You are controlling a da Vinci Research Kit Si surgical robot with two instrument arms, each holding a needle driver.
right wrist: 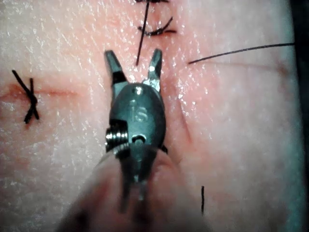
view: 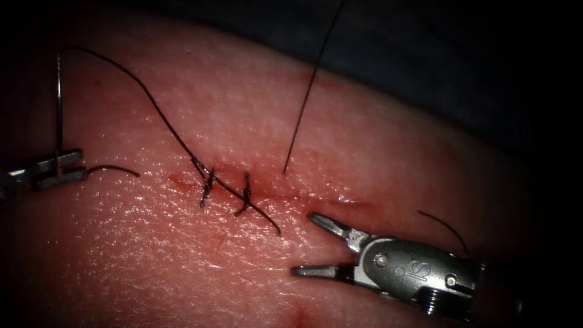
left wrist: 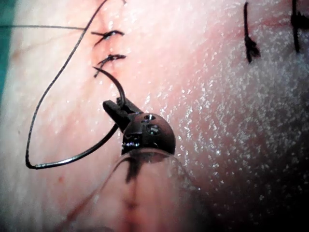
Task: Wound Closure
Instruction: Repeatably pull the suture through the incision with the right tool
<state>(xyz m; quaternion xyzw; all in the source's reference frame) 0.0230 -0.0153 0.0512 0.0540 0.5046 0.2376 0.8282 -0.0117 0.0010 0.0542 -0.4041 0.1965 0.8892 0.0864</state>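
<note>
At the far left of the tissue (view: 364, 152), my left tool (view: 80, 166) is shut on the curved needle (view: 59, 103), gripping it partway back from the tip. The needle is clear of the tissue; in the left wrist view it (left wrist: 77, 157) arcs through the jaws (left wrist: 108, 105). Thread (view: 146, 97) runs from the needle's tail over two dark stitches (view: 206, 185) (view: 245, 195) across the cut (view: 316, 197). My right tool (view: 303, 244) is open and holds nothing, just right of the stitches; its fingertips (right wrist: 155, 55) straddle a thread (right wrist: 142, 34).
A long loose thread (view: 310, 85) comes down from above and ends on the tissue near the cut. The needle's thread runs on over the right stitch and into the tissue just beyond it. A cut end of thread (view: 446, 228) lies behind the right tool. Red fluid (view: 179, 180) marks the cut.
</note>
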